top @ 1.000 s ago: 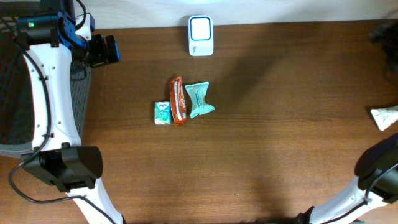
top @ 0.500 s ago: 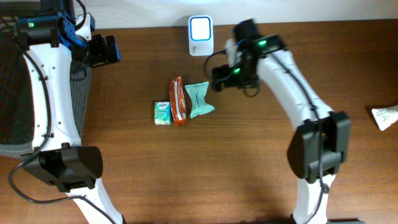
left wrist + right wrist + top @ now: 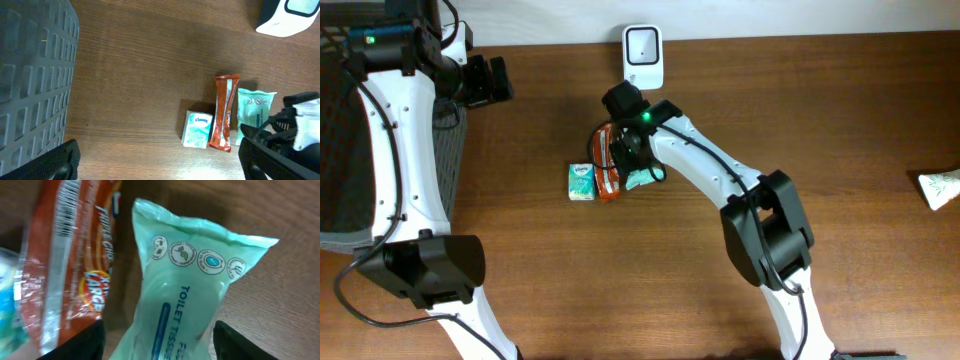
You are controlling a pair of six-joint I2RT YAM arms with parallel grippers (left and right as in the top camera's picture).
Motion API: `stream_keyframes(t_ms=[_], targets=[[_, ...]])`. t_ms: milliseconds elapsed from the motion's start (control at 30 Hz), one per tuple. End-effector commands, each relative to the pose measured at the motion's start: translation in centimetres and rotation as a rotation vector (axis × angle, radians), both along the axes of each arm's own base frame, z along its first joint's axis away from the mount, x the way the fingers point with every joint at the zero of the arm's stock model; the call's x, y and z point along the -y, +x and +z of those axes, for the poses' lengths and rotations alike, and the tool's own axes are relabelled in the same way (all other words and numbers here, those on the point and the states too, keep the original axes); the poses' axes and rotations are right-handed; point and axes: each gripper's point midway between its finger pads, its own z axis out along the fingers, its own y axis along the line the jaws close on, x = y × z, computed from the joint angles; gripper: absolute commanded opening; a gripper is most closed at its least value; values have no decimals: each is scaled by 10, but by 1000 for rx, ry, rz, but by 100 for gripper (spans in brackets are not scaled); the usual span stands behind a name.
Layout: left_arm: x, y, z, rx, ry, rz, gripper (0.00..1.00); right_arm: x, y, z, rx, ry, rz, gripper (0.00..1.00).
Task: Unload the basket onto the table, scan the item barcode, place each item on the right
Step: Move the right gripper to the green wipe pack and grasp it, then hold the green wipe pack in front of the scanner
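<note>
Right claw point(image 3: 157, 332), spread astride the tissue pack point(image 3: 190, 280), hides most of it overhead; left claw point(image 3: 503, 80) spread.

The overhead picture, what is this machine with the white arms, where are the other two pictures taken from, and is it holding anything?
Two robot arms at a wooden table, seen from above. The other pictures come from cameras on their wrists. On the table lie a small tissue pack, an orange snack bar and a green toilet tissue packet; a white scanner stands behind. The right gripper has its fingers open either side of the green packet, not gripping. The left gripper is open and empty, near a grey basket.
</note>
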Motion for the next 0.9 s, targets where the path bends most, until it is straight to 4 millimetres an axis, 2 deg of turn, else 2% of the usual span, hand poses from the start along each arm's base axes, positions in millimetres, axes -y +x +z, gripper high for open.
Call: stream_keyframes(t_ms=[0, 33, 100, 167, 267, 300, 400, 467, 567, 667, 700, 767, 867], targets=[[0, 0, 2, 7, -6, -9, 99, 1, -4, -16, -9, -30, -7, 66], [0, 0, 2, 7, -5, -9, 99, 3, -3, -20, -3, -38, -10, 66], [0, 0, 2, 7, -6, -9, 99, 8, -3, -23, 7, -68, -18, 40], [0, 0, 2, 7, -6, -9, 99, 6, 0, -22, 19, -58, -18, 22], [0, 0, 2, 7, -6, -9, 99, 2, 7, -12, 41, -41, -20, 5], [0, 0, 2, 7, -6, -9, 99, -1, 13, -1, 63, -28, -20, 4], [0, 0, 2, 7, -6, -9, 99, -11, 45, 61, 206, 31, -45, 4], [0, 0, 2, 7, -6, -9, 99, 1, 77, 104, 357, 10, -108, 4], [0, 0, 2, 7, -5, -9, 99, 23, 126, 150, 592, 15, -236, 4], [0, 0, 2, 7, -6, -9, 99, 39, 166, 163, 719, 90, -312, 4], [0, 0, 2, 7, -5, -9, 99, 43, 177, 161, 744, 117, -324, 4], [0, 0, 2, 7, -5, -9, 99, 40, 204, 157, 787, 241, -301, 4], [0, 0, 2, 7, -6, -9, 99, 20, 222, 155, 820, 408, -211, 4]])
